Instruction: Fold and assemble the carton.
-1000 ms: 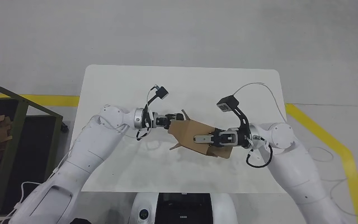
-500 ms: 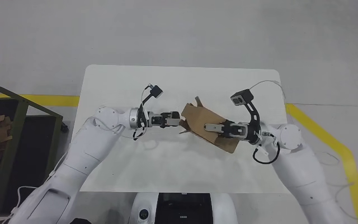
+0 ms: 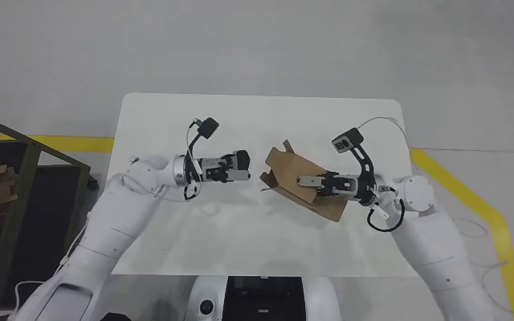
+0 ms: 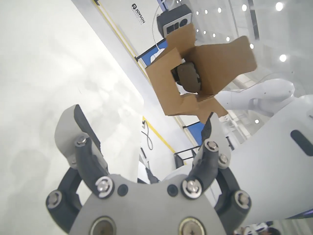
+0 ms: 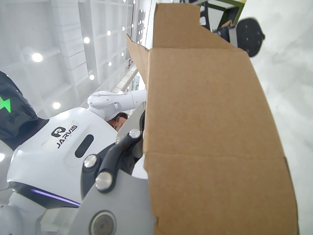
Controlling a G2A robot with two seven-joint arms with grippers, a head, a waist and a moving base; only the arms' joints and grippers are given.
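The brown carton (image 3: 299, 180) hangs partly unfolded above the middle of the white table (image 3: 161, 120), with its flaps spread loose. My right gripper (image 3: 311, 182) is shut on one carton wall; one of its fingers (image 4: 187, 78) shows inside the carton (image 4: 207, 72), and the other lies on the outside of the panel (image 5: 207, 123). My left gripper (image 3: 244, 169) stands open a short way to the carton's left, apart from it. In the left wrist view its fingers (image 4: 78, 128) are spread wide with nothing between them, and a lower flap sits just beyond one fingertip.
A dark green rack (image 3: 28, 188) stands off the table's left side. Yellow floor tape (image 3: 458, 188) runs past the right side. Bare tabletop lies along the far edge (image 3: 257, 112) and along the near edge (image 3: 241, 249).
My right arm carried the carton to the right and turned it more open. My left gripper came off the carton's flap and drew back to the left.
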